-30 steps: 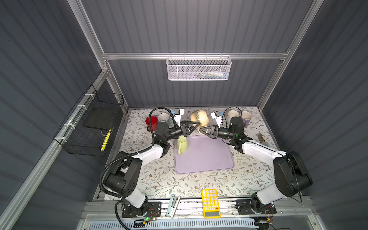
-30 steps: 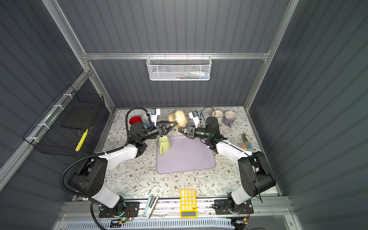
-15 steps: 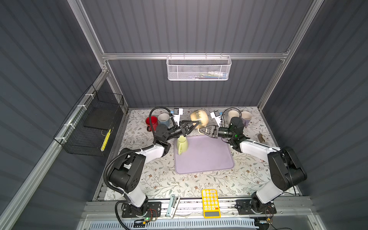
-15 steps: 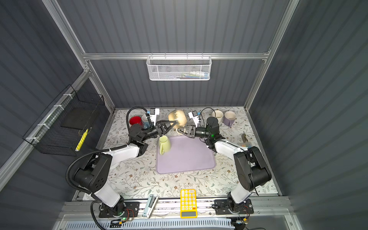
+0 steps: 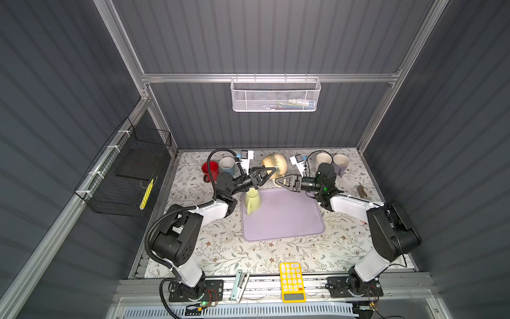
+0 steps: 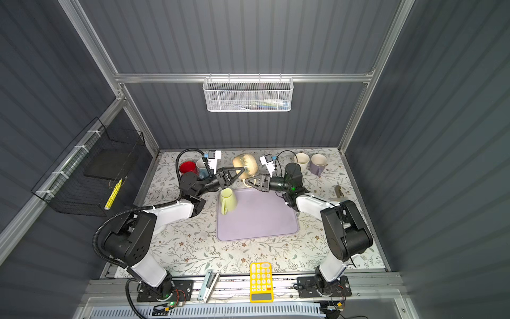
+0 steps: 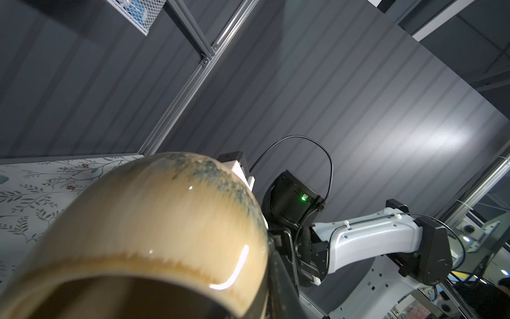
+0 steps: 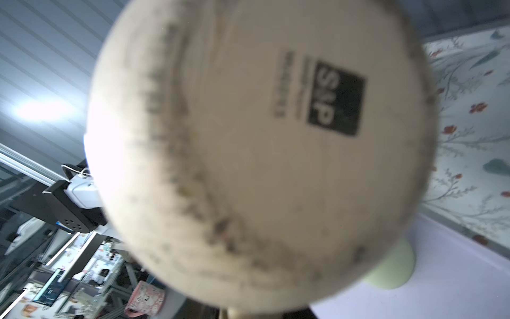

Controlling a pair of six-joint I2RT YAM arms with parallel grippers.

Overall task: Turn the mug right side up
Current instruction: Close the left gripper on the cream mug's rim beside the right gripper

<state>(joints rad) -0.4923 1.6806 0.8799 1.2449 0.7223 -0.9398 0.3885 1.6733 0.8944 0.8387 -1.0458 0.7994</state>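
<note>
A round beige mug point(image 5: 274, 164) hangs in the air over the back of the table, lying on its side between my two grippers. My left gripper point(image 5: 271, 169) is nearly shut against its side; in the left wrist view the rim point(image 7: 154, 265) fills the foreground with a dark finger point(image 7: 278, 281) pressed against its outside. My right gripper point(image 5: 278, 181) sits at the mug's handle side. In the right wrist view the mug's stamped base point(image 8: 248, 152) hides the fingers, so their state is unclear. In both top views the mug point(image 6: 245, 163) shows between the left gripper point(image 6: 242, 169) and the right gripper point(image 6: 247, 181).
A pale green mug point(image 5: 252, 200) stands on the left edge of the lilac mat point(image 5: 289, 218). Red point(image 5: 209, 168) and blue-grey point(image 5: 226, 164) mugs sit at the back left, white point(image 5: 323, 159) and lilac point(image 5: 340, 163) mugs at the back right. A yellow calculator point(image 5: 292, 281) lies at the front.
My left gripper's jaws have narrowed beside the mug. The mug has stayed in about the same place between the two grippers.
</note>
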